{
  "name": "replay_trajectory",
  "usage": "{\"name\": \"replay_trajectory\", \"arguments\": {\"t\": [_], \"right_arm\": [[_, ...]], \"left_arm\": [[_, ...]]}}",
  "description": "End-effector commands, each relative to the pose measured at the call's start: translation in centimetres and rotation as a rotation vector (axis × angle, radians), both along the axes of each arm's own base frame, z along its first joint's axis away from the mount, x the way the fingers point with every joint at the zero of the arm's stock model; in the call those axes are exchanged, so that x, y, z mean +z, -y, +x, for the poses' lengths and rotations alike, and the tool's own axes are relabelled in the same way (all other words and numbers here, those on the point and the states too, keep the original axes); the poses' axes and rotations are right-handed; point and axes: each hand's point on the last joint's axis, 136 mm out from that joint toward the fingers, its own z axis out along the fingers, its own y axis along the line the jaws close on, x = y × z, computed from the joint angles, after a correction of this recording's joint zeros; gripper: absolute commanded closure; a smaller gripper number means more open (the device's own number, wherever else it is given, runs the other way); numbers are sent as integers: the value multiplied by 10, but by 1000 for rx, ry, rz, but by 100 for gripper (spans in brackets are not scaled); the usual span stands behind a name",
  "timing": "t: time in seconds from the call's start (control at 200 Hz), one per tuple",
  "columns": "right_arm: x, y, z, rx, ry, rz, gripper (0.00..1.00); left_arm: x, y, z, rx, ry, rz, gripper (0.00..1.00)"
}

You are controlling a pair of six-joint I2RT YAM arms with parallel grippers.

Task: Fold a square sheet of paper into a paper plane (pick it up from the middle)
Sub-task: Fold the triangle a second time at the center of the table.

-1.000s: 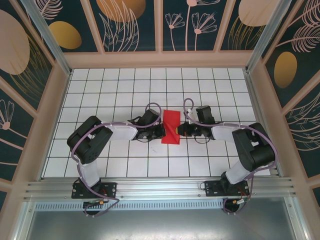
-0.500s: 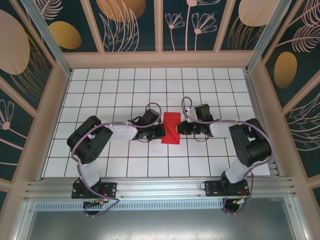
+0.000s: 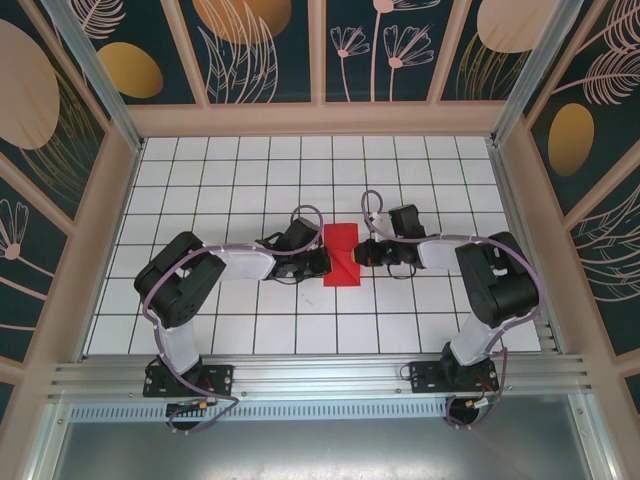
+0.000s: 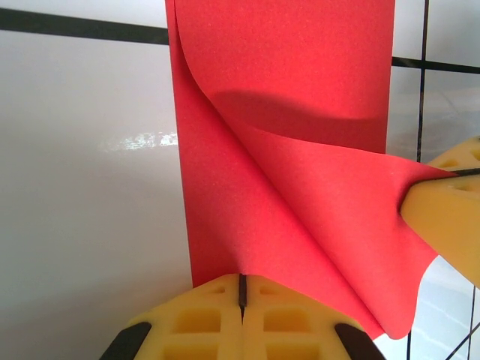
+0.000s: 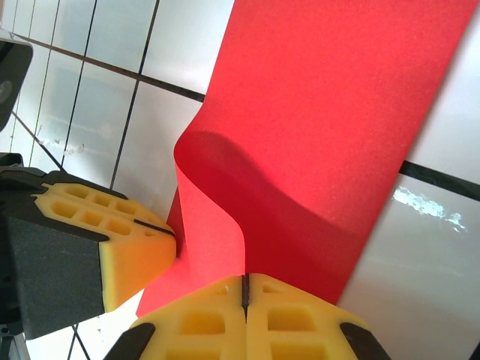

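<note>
The paper (image 3: 341, 250), folded to a narrow strip, is lying at the middle of the table (image 3: 230, 180), directly between the two grippers. The left gripper (image 4: 241, 294) is clamping the strip's left edge, its pads pressed together with the paper issuing from the seam. The right gripper (image 5: 245, 289) is pinching the upper layer at the opposite side, pads likewise together. That layer is curling up off the flat one beneath.

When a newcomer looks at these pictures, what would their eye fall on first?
The red sheet of paper stands out at the middle of the white tiled table, one corner curling upward. The left gripper and right gripper meet there from either side, yellow jaws shut on its edges.
</note>
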Motion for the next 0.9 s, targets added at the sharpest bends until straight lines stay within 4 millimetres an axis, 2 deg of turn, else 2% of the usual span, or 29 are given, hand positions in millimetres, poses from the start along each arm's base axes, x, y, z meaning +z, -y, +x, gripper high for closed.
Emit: {"name": "replay_trajectory", "arguments": {"t": [0.0, 0.34, 0.525, 0.625, 0.756, 0.766, 0.781, 0.816, 0.896], "right_arm": [[-1, -2, 2, 44, 2, 0, 97], [2, -10, 2, 95, -8, 35, 97], [9, -9, 4, 63, -15, 47, 98], [14, -5, 5, -15, -21, 62, 100], [21, -5, 5, -130, -57, 112, 100], [22, -5, 5, -139, -57, 113, 100], [22, -5, 5, -155, -57, 111, 100], [24, -5, 3, -189, -63, 122, 100], [32, -12, -1, -238, -76, 158, 100]], "left_arm": [[-19, -11, -6, 4, -38, 74, 99], [-18, -11, -2, 9, -25, 89, 100], [-14, -17, 3, 20, -1, 127, 99], [6, -16, 9, 39, 45, 103, 92], [50, -17, 23, 90, 140, 60, 78], [50, -18, 23, 93, 143, 64, 78], [62, -19, 25, 101, 165, 50, 77], [73, -23, 28, 120, 194, 51, 75], [90, -34, 32, 154, 243, 71, 73]]}}
